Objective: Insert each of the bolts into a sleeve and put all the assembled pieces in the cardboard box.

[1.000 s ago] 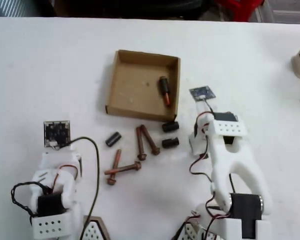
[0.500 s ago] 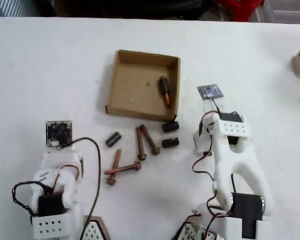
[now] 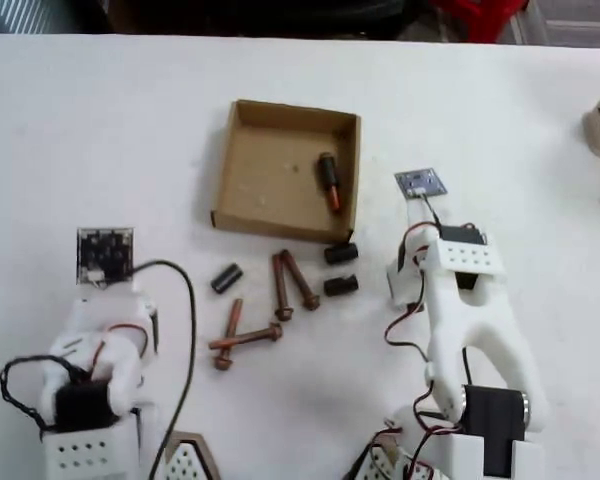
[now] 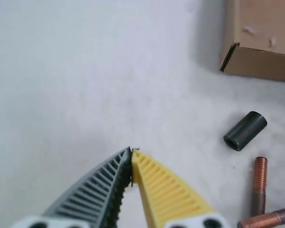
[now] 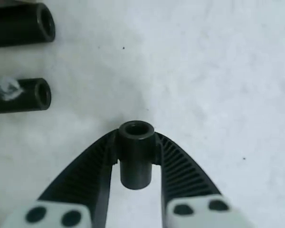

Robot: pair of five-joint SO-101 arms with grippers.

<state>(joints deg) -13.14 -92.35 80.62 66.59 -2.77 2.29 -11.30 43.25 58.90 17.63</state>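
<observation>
Sleeve [image 5: 136, 161] pinched in my right tool [image 5: 136, 140], bore end exposed | left tool [image 4: 131, 153] pressed together, empty | judgement: grip firmly, feed bolt [image 3: 248, 339] straight along bore

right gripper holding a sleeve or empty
Holding one: the right gripper is shut on a black sleeve. In the right wrist view the sleeve sits clamped between both fingers, with its bore visible at the tips.

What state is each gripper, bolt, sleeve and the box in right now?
Left gripper: shut, empty.
Right gripper: shut on held sleeve, its bore empty.
Loose sleeves: three, lying empty.
Bolts: four, lying loose.
Cardboard box: open, one item inside.
Assembled piece: bolt sleeved, lying inside the box.
</observation>
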